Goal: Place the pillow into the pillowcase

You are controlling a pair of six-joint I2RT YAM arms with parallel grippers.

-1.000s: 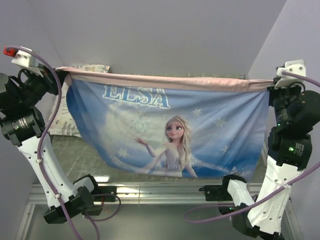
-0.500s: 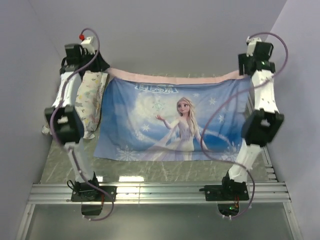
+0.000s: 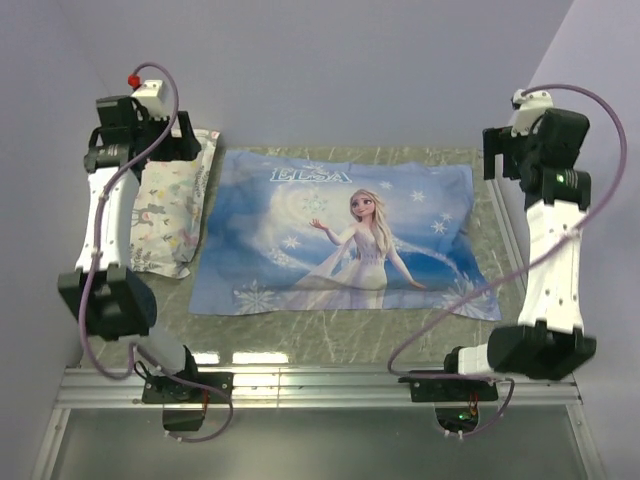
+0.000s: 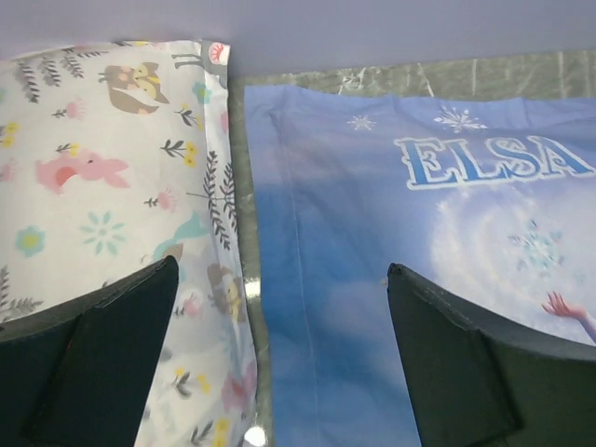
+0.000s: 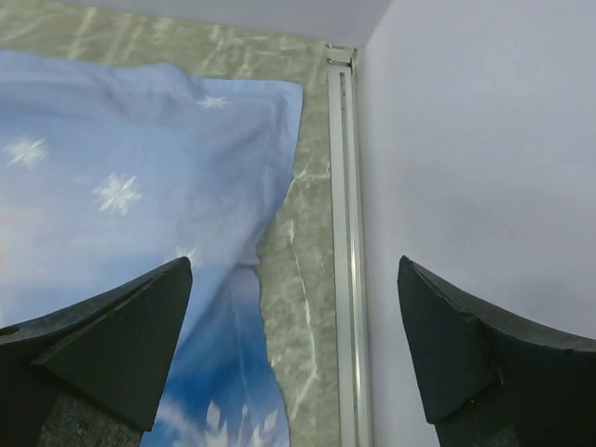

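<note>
Left jaws: spread wide, nothing held, above the narrow gap between the pillowcase (image 4: 326,279) and the white animal-print pillow (image 4: 102,177).
Right jaws: spread wide, nothing held, over the pillowcase's upper-right corner, near the metal rail (image 5: 343,233).
Pillowcase: lies flat, blue Elsa face up, centre of the overhead frame, on the green marbled surface (image 3: 330,335).
Animal-print pillow: just beside its left edge.

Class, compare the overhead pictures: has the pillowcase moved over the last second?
Yes. The pillowcase has dropped from hanging stretched above the table to lying flat on it, picture side up.
</note>
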